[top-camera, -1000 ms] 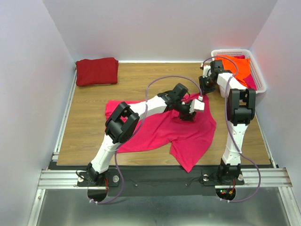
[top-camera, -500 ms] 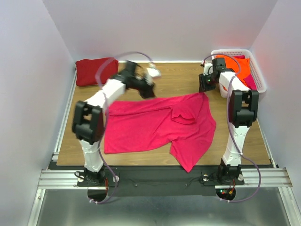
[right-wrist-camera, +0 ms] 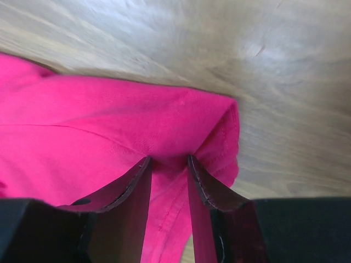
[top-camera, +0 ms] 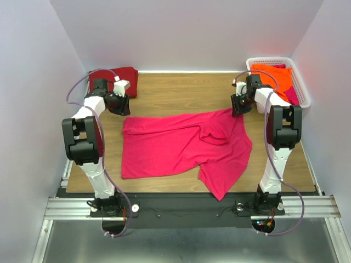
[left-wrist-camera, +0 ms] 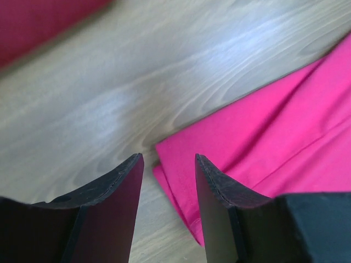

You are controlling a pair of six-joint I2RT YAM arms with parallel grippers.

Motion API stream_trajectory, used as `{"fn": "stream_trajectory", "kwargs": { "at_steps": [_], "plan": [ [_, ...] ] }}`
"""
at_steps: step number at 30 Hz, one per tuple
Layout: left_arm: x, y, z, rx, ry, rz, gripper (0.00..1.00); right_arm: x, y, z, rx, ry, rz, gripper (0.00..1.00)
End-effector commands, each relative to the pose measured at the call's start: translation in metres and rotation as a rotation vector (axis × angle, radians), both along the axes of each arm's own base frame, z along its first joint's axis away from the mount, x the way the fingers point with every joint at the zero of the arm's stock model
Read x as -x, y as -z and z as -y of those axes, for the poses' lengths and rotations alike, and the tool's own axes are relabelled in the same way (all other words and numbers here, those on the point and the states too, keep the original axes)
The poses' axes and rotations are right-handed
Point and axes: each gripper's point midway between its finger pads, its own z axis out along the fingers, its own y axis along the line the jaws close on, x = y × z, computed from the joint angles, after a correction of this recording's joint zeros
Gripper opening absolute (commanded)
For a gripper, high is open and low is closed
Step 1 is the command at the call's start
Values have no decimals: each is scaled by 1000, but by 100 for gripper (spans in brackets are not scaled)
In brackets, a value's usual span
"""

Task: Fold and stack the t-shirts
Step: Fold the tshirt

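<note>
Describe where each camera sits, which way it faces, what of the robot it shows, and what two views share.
Top view: above and behind the robot, facing down at the table; left arm and right arm show whole.
Left wrist: on the left arm, facing down at the pink shirt's corner; open left gripper shows.
Right wrist: on the right arm, facing down; right gripper shows, pinching that shirt.
Shared: both wrist views see the pink shirt on wood.

Lab robot cell: white enclosure walls (top-camera: 33,82), aluminium rail (top-camera: 68,207).
</note>
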Motion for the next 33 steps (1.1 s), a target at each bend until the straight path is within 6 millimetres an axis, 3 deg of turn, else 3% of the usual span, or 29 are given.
{"fn": "stream_trajectory", "kwargs": {
  "at_steps": [1, 8, 14, 17, 21, 24, 27, 29, 31, 33],
  "plan": [
    [3, 17, -6, -79, -18, -18, 55, 5, 15, 7, 56, -24, -24, 38],
    [13, 47, -21, -138, -82, -97, 57, 8, 22, 15, 102, -19, -39, 38],
    [22, 61, -21, -132, -93, -147, 57, 1, 4, 10, 71, -6, -6, 40],
    [26, 67, -18, -119, -85, -174, 51, 1, 12, 12, 80, -1, -26, 41],
    [27, 79, -16, -98, -87, -217, 26, 4, 26, 15, 98, 6, -57, 41],
    [17, 80, -24, -83, -108, -212, 0, -5, 29, 20, 120, 23, -52, 41],
    [-15, 65, -42, -95, -159, -144, 0, -26, 32, 22, 128, 50, -29, 41],
    [-28, 61, -53, -102, -182, -124, 0, -51, 19, 24, 134, 72, 27, 41],
    [-42, 56, -57, -99, -185, -110, 0, -63, 24, 25, 137, 78, 38, 41],
    [-48, 54, -54, -88, -179, -104, 0, -81, 9, 22, 118, 91, 86, 41]
  ]
}}
